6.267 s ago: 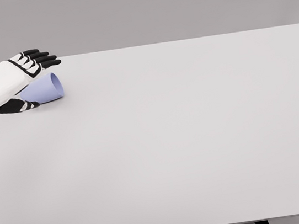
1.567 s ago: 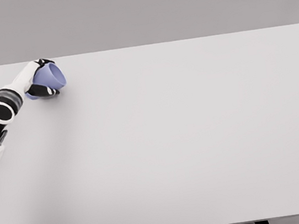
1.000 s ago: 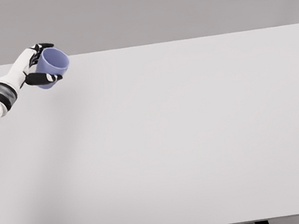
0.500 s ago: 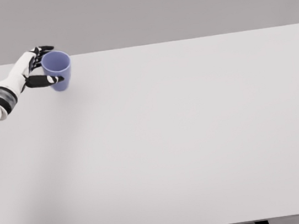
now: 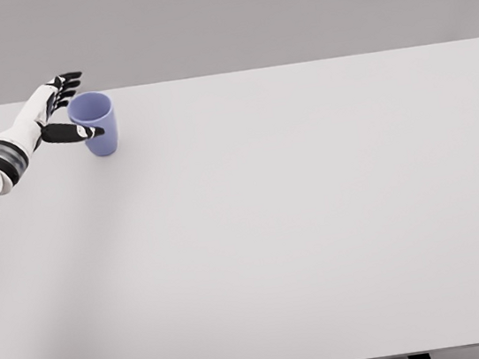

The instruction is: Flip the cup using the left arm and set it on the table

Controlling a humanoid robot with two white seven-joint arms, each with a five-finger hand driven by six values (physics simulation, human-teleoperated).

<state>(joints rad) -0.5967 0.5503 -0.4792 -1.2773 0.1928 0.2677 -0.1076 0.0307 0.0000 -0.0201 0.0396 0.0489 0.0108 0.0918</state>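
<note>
- The cup (image 5: 97,124) is a plain, handleless tumbler in a pale lavender-blue, slightly wider at the rim than at the base.
- It stands upright on the table (image 5: 299,225), mouth up, at the far left of the tabletop, close to the back edge.
- The open mouth faces the camera enough to show part of the inner wall; nothing shows in the part of the interior that is in view, and the bottom is hidden.
- A faint shadow lies under its base on the light grey surface.
- The left hand (image 5: 59,111) sits just to the left of the cup, its white arm running in from the lower left edge with a black-ringed wrist joint in view.
- The hand's fingers (image 5: 66,82) are extended and loosely fanned behind the cup's far left side, pointing toward the back of the table rather than wrapped around the wall.
- The thumb (image 5: 72,131) reaches across the near left side of the cup, its dark tip overlapping the wall; whether it actually touches cannot be told from this angle.
- The hand is loosened, not clamped: a visible gap shows between the extended fingers and the rim.
</note>
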